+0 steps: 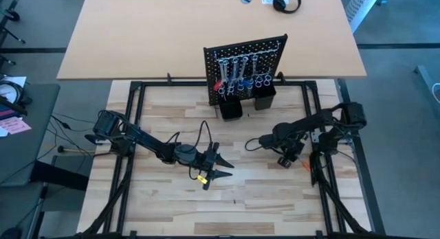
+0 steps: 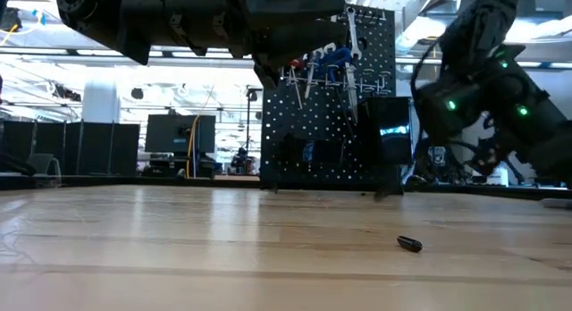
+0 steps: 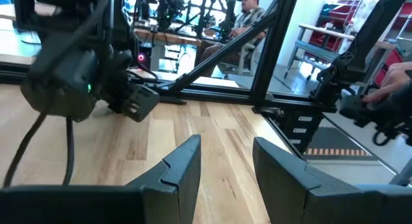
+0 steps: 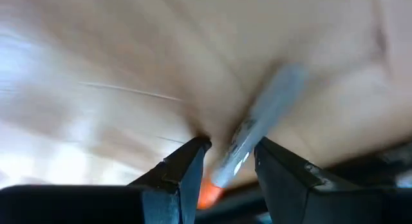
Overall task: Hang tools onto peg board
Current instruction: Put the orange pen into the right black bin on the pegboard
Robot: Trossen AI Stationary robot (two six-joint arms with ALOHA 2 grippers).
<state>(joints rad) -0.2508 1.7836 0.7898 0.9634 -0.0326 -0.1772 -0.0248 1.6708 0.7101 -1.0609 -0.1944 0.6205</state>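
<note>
Pick-up step: right tool (image 4: pixel 226 161) open astride orange-and-grey tool (image 4: pixel 257 130) on table (image 1: pixel 172 198). Next: close, swing toward middle of table. Left tool (image 3: pixel 225 163) open, empty.

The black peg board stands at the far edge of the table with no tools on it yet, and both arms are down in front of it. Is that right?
Not quite: the peg board already has tools hanging on it, as the high view shows. The rest is right.

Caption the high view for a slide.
Peg board already hung with tools; left gripper and right gripper over the wooden table.
</note>
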